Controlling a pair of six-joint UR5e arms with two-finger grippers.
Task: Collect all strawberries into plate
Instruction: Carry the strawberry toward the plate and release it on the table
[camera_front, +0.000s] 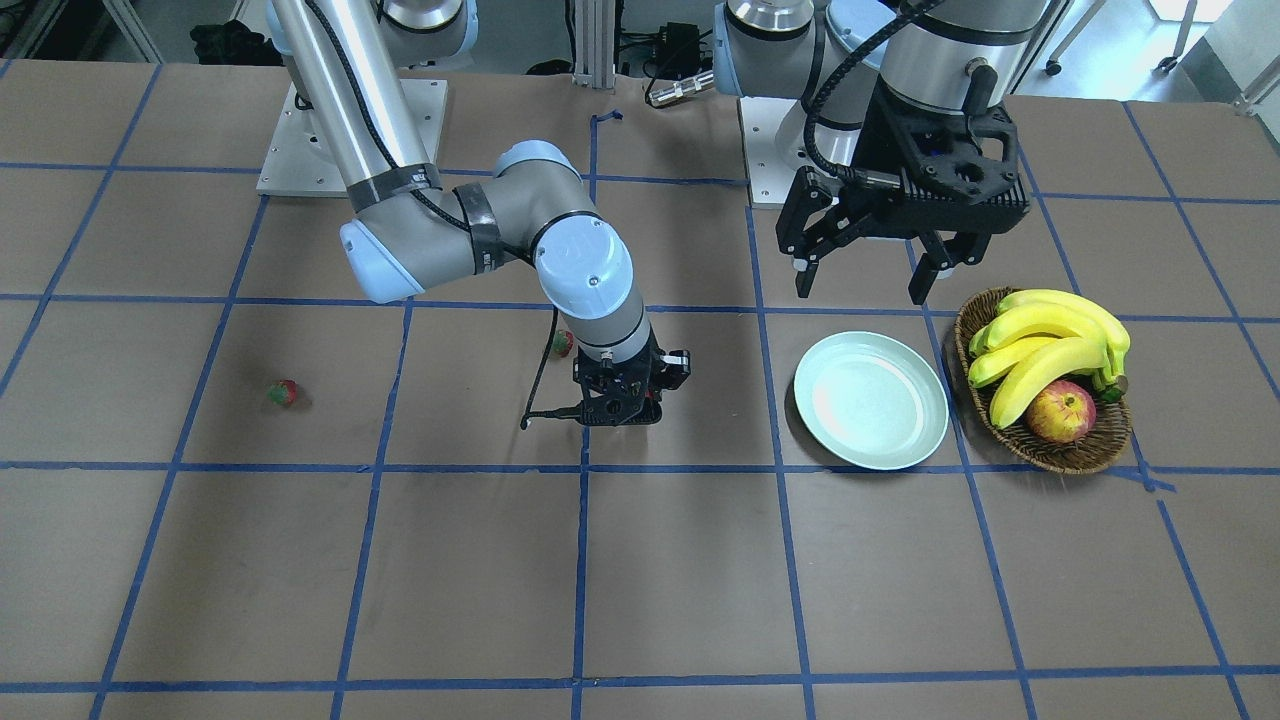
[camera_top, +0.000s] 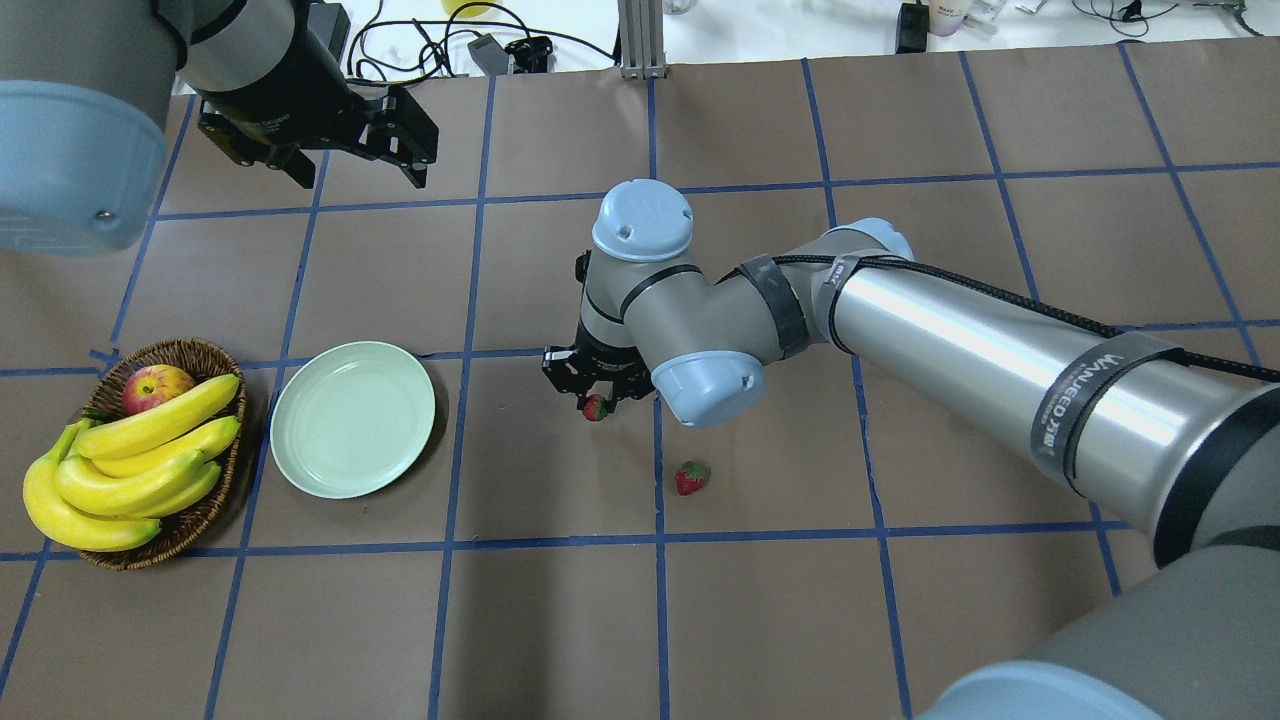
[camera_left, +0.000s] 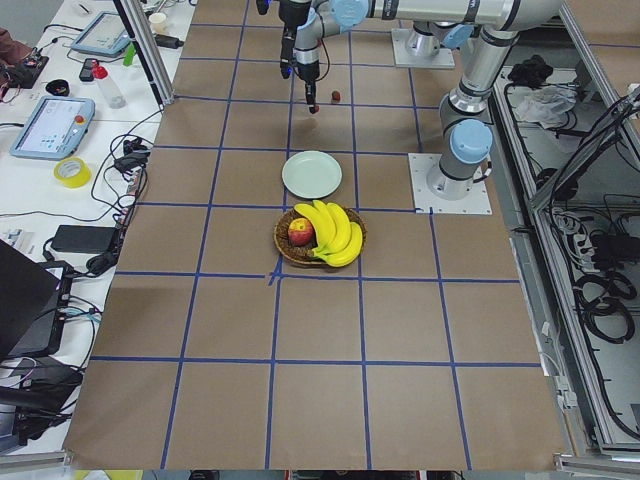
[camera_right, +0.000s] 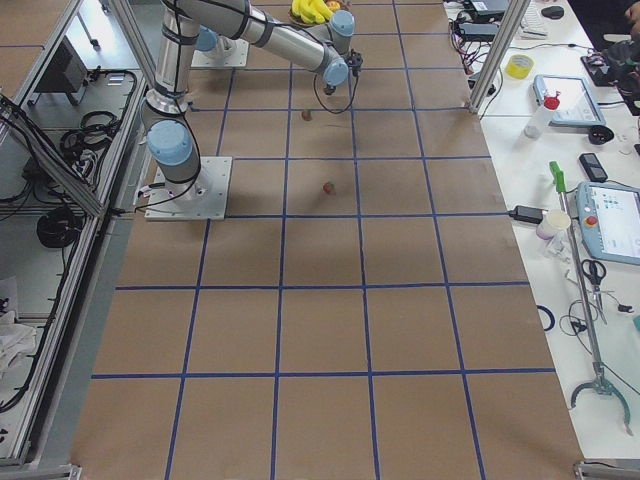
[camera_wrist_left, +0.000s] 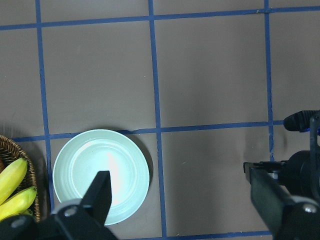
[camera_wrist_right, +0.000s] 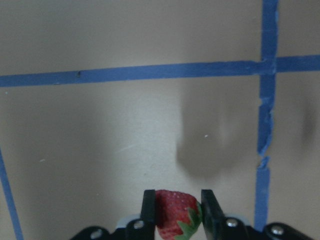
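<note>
My right gripper (camera_top: 597, 400) is shut on a small red strawberry (camera_wrist_right: 175, 214), held between both fingers a little above the table; the berry also shows in the overhead view (camera_top: 596, 408). A second strawberry (camera_top: 691, 477) lies on the table close by, and also shows in the front view (camera_front: 563, 343). A third strawberry (camera_front: 284, 392) lies far off on the robot's right side; the right arm hides it in the overhead view. The pale mint plate (camera_top: 352, 418) holds nothing. My left gripper (camera_front: 865, 280) hangs open and empty, high above and behind the plate (camera_wrist_left: 100, 172).
A brown wicker basket (camera_top: 190, 350) with bananas (camera_top: 130, 465) and a red-yellow apple (camera_top: 156, 385) stands right beside the plate, on the side away from the right gripper. Blue tape lines grid the brown table.
</note>
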